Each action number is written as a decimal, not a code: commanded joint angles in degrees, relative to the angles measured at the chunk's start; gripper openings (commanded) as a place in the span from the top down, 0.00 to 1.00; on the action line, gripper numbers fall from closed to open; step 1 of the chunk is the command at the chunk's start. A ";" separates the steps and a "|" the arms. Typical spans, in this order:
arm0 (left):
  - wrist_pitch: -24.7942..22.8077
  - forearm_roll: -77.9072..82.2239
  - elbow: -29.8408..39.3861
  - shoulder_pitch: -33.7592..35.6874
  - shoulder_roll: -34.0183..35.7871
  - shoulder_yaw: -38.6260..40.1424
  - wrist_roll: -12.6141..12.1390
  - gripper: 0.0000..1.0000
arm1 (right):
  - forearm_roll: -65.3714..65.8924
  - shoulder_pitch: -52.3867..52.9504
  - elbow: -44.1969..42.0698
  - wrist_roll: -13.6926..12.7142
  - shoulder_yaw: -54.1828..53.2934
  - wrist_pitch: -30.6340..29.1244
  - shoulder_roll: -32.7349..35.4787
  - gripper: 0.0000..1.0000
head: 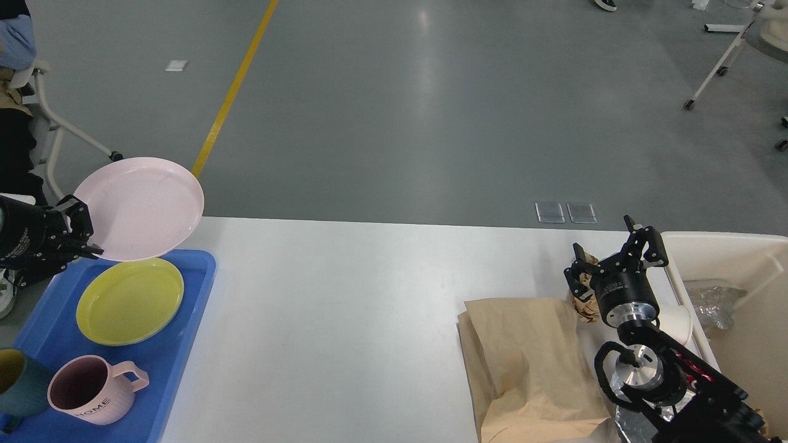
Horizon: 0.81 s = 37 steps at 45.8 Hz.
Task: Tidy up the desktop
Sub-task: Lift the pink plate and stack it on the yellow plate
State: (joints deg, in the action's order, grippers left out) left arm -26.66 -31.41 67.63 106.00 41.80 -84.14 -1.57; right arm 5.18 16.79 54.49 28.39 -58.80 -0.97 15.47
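The white desktop point(345, 320) fills the lower half of the head view. My left gripper point(86, 237) is shut on the left rim of a pink plate point(141, 206) and holds it in the air above the far end of the blue tray point(184, 344). A yellow-green plate point(130, 300) lies in the tray just below it. My right gripper point(612, 261) is open above the desktop's right end. A crumpled brown paper wad point(582, 306) lies by its left finger. A brown paper bag point(529, 363) lies flat in front of it.
A pink mug point(92, 391) and a dark teal cup point(17, 384) stand at the tray's near end. A cream-white bin point(739, 295) with clear plastic wrap point(708, 301) inside stands at the desktop's right edge. A white cup point(674, 323) lies beside the bin. A chair frame point(58, 129) stands far left.
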 commanded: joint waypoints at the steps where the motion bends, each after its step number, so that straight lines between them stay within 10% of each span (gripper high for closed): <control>1: 0.47 0.47 -9.78 -11.94 1.88 7.31 -0.80 1.00 | 0.00 0.00 0.00 0.00 0.00 0.00 0.00 0.00; 13: 0.74 2.58 -31.33 -39.90 -0.48 33.85 -10.99 1.00 | 0.00 0.00 0.00 0.00 0.00 0.00 0.00 0.00; 37: 4.87 3.73 -32.48 -42.99 -3.04 35.97 -11.35 0.97 | 0.00 0.00 0.00 0.00 0.00 0.00 0.00 0.00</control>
State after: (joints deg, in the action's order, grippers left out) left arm -21.94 -27.68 34.96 63.40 38.97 -48.32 -13.06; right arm 5.19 16.79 54.49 28.39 -58.80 -0.97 15.47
